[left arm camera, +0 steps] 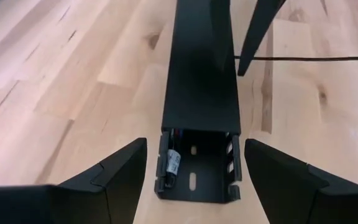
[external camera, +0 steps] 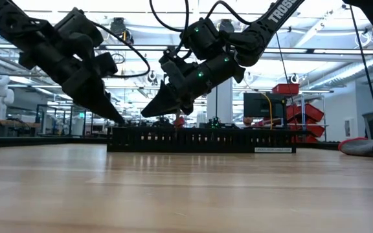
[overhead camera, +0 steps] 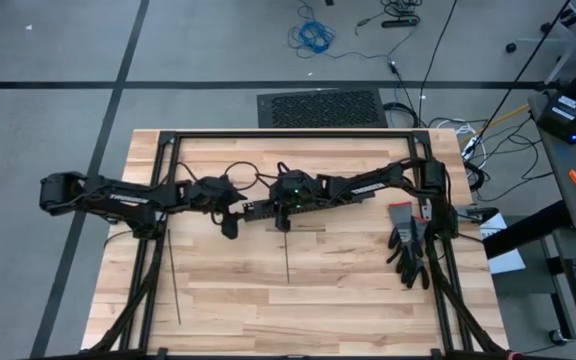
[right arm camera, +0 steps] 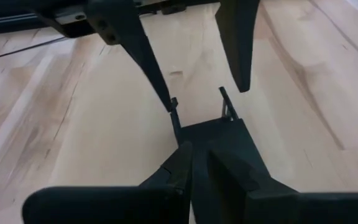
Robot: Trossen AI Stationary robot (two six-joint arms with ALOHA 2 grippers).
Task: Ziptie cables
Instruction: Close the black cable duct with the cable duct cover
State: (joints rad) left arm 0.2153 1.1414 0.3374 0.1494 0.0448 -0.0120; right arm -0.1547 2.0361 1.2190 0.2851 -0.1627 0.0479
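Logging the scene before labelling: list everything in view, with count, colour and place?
Slotted duct: one, black, table centre, lid on; wires show at its open end.
Zipties: two seen, thin dark strips, one front left, one front centre.
Gloves: a dark grey pile, table's right side.
Table: one, pale wood.
Floor mat: one, dark, behind the table.
Blue coiled cable: one, on the floor.
Left gripper: open at the duct's end.
Right gripper: nearly shut on the duct lid.

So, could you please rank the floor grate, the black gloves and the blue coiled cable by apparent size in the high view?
1. Floor grate, largest.
2. Black gloves.
3. Blue coiled cable, smallest, though the floor lies farther from the camera than the table, so it is unsure against the gloves.
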